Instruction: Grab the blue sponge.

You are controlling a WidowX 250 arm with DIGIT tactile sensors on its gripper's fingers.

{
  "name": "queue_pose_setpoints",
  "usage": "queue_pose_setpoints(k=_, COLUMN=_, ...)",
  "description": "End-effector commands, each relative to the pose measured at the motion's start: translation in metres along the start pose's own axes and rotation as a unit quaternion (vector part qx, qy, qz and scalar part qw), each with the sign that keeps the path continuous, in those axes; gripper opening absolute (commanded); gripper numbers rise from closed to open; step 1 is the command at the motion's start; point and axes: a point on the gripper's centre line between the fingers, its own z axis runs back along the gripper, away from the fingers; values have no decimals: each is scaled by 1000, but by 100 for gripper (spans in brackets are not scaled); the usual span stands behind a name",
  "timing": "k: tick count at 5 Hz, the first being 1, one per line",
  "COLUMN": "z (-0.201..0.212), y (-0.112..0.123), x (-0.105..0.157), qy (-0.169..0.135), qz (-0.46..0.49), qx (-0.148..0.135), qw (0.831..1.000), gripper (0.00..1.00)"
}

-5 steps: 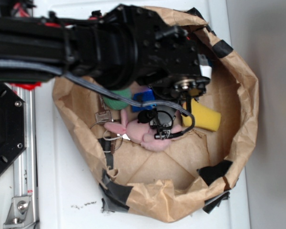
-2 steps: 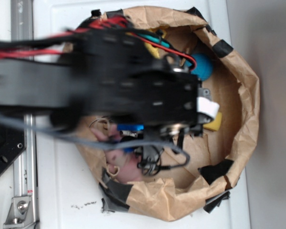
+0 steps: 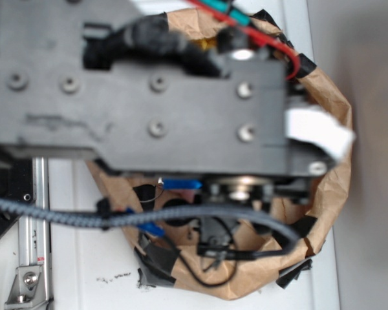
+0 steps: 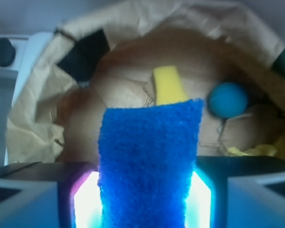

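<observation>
Wrist view: the gripper (image 4: 147,199) is clamped on the blue sponge (image 4: 149,161), held upright above the paper bag's (image 4: 33,128) floor. Since a second ago the arm has risen toward the exterior camera, so the grab looks done.

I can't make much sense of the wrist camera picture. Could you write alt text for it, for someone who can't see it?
A blue sponge fills the foreground, standing upright and clamped in the robot's claw. Behind and below it lies a crumpled brown paper bag patched with black tape, holding a yellow sponge and a teal ball.
</observation>
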Motion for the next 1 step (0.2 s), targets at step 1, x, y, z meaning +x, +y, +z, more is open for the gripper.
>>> queue_pose_setpoints(k=1, z=1, y=20, x=13, qy=-7, qz=16, qx=-15, qw=1000, gripper=0)
